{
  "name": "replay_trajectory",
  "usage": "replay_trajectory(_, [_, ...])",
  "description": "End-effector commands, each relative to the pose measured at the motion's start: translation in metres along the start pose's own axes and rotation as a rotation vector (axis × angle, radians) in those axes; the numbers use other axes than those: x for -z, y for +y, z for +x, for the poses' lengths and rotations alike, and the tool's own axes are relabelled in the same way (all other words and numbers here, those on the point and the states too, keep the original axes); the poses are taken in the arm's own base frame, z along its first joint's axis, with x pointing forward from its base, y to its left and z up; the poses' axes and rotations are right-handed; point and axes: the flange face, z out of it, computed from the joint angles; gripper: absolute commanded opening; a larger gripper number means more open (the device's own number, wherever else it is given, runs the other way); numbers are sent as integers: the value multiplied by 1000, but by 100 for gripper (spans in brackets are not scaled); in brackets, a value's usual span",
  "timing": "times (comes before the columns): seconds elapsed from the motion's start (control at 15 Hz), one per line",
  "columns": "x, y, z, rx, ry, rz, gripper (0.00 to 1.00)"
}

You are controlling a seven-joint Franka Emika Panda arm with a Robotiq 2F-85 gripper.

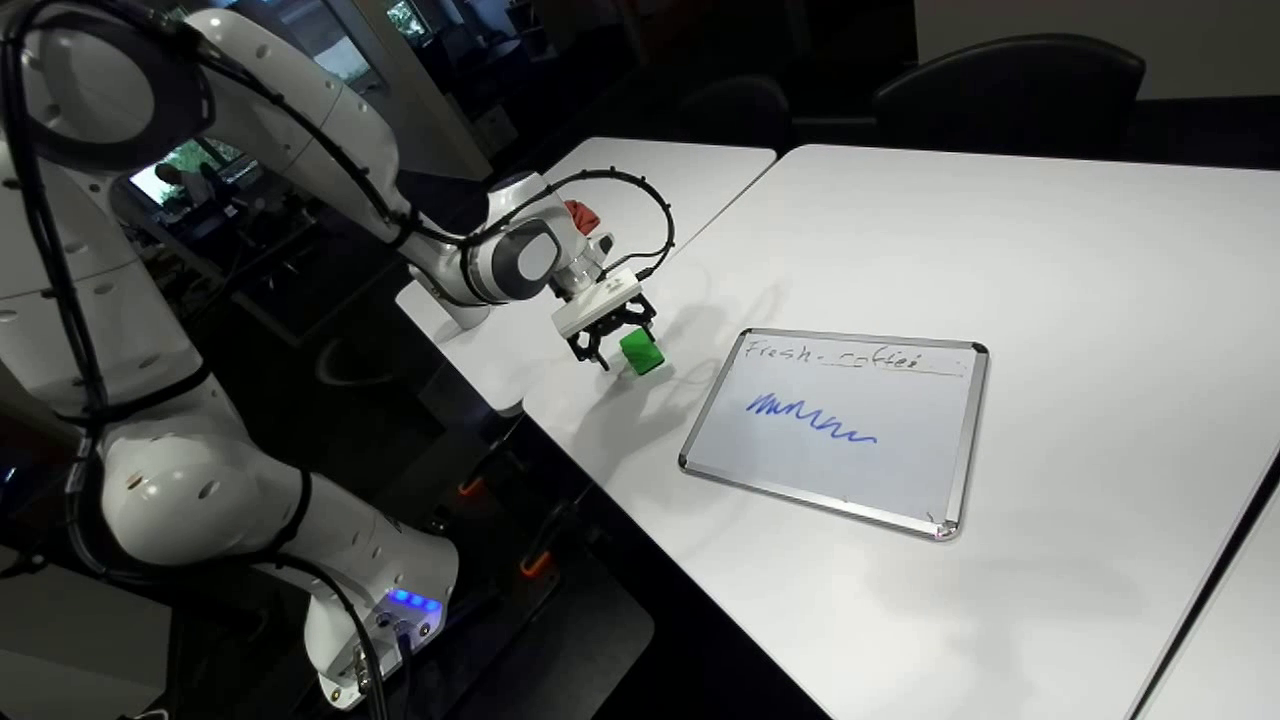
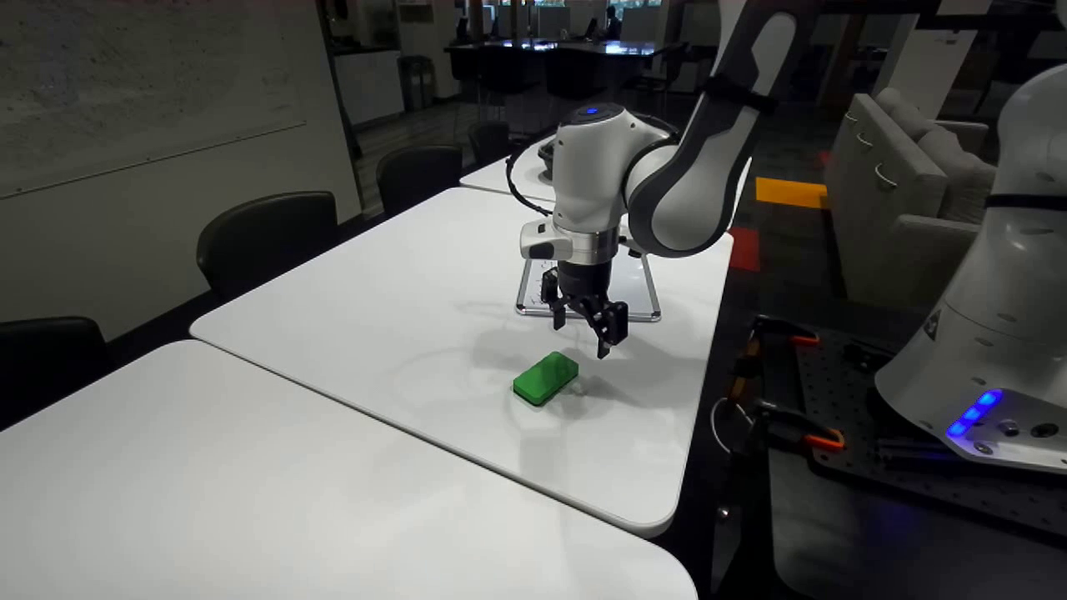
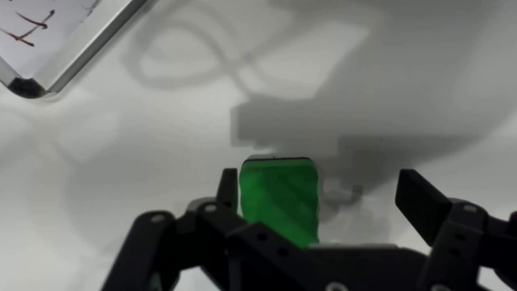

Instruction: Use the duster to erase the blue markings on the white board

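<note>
Markings (image 1: 811,419) in blue zigzag across the white board (image 1: 835,472) in an exterior view, while the wrist view catches only its metal-framed, black-capped corner at ten o'clock. Whole in an exterior view, the duster (image 2: 546,377), a round-cornered green slab, lies flat on the smooth white worktop (image 2: 367,300). The wrist view hides the duster's six o'clock end; blocky black fingers (image 3: 422,208) stand wide, one just beside it at nine o'clock, the other well apart at three.
</note>
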Motion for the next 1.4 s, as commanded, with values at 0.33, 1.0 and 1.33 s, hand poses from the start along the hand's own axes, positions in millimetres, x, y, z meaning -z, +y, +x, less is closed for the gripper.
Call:
replay_trajectory(0.33, [-10,5,19,-10,80,1,100])
replay_trajectory(1.0, [-31,18,38,10,98,-6,100])
replay_trajectory(1.33, [-38,21,44,18,96,-1,100])
